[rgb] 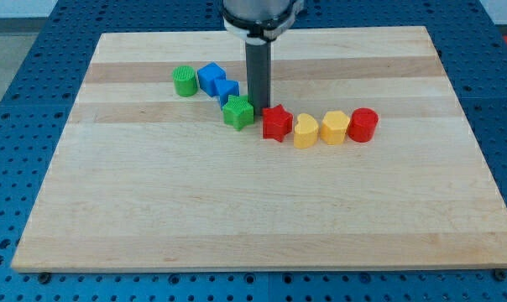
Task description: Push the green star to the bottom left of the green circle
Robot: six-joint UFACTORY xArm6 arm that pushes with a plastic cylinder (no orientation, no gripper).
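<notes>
Arm end was a rounded dark grey housing (262, 13) cut off by the frame edge at 12 o'clock, white collar ring (258, 35) beneath it. Below: straight dark grey rod (258, 71), plain, my tip (258, 106) blunt. No visible cables or markings.

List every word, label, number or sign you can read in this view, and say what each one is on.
None: no readable text anywhere in the view.
The wooden board is bare.
The green star, green circle and red star carry no markings.
My tip, just right of the green star, is plain dark.
</notes>
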